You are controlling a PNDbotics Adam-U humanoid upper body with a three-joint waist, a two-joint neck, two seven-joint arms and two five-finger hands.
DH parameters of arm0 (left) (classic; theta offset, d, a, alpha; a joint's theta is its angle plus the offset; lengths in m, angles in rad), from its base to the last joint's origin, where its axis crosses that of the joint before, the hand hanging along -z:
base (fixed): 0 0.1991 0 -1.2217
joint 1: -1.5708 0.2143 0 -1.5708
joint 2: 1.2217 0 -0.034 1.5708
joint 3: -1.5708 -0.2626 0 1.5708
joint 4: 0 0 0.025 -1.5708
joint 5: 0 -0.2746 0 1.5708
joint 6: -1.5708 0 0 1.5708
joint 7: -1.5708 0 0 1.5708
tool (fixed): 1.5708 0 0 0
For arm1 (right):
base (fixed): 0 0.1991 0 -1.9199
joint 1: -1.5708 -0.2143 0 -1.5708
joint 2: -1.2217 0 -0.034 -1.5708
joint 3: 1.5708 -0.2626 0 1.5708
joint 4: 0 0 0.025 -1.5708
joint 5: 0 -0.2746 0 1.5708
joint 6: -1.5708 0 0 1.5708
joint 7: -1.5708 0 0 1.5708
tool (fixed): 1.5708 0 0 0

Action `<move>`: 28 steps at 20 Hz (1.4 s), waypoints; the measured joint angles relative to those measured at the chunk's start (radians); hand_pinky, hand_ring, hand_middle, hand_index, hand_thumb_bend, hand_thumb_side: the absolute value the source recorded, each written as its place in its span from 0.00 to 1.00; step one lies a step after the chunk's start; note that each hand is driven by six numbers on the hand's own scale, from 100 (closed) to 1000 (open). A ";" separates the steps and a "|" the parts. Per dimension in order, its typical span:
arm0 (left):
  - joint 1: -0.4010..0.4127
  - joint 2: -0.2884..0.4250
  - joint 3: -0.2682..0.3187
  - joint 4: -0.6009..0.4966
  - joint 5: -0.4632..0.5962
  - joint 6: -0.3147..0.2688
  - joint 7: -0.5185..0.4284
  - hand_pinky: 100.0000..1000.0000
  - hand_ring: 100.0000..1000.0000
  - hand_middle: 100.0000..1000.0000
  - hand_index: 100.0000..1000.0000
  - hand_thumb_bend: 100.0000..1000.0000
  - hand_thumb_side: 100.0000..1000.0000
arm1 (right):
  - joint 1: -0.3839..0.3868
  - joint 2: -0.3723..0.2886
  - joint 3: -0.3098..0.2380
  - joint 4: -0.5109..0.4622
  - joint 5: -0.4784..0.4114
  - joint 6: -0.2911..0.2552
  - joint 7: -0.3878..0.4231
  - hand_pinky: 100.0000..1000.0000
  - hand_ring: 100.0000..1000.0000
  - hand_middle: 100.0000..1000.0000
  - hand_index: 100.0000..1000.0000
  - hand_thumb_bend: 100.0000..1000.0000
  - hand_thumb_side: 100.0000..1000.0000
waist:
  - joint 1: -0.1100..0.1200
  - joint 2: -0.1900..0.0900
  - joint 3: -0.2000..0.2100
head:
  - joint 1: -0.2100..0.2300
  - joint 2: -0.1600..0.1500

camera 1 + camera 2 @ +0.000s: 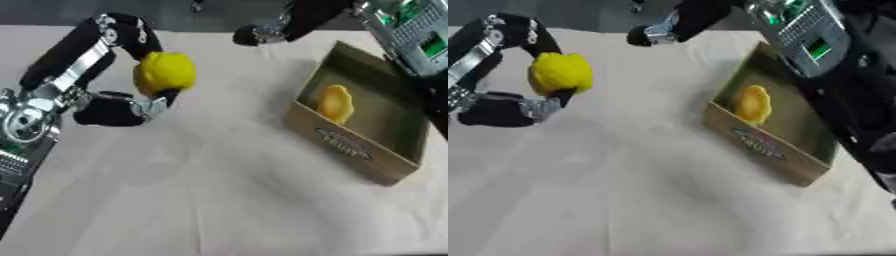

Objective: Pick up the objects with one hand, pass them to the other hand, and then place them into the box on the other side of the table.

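The left robot hand (122, 107) grips a yellow fruit (164, 72) above the bench (219, 200), apparently ready for handover; the right robot hand (262, 32) has its fingers open, holding nothing.

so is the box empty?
No, a yellow object already lies inside the box.

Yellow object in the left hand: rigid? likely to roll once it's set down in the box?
The yellow object looks rounded and lumpy, so it may roll or settle against a wall of the box. It keeps its shape between the left hand fingers, suggesting it is fairly stiff. Probably light; the pictures can't confirm that.
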 measured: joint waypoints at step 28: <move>-0.010 -0.007 -0.006 -0.067 -0.230 -0.163 0.087 0.60 0.53 0.51 0.49 0.26 0.00 | -0.064 0.080 0.067 0.050 -0.405 0.265 0.002 0.86 0.84 0.80 0.85 0.43 0.32 | 0.000 -0.002 0.007 | -0.006 0.005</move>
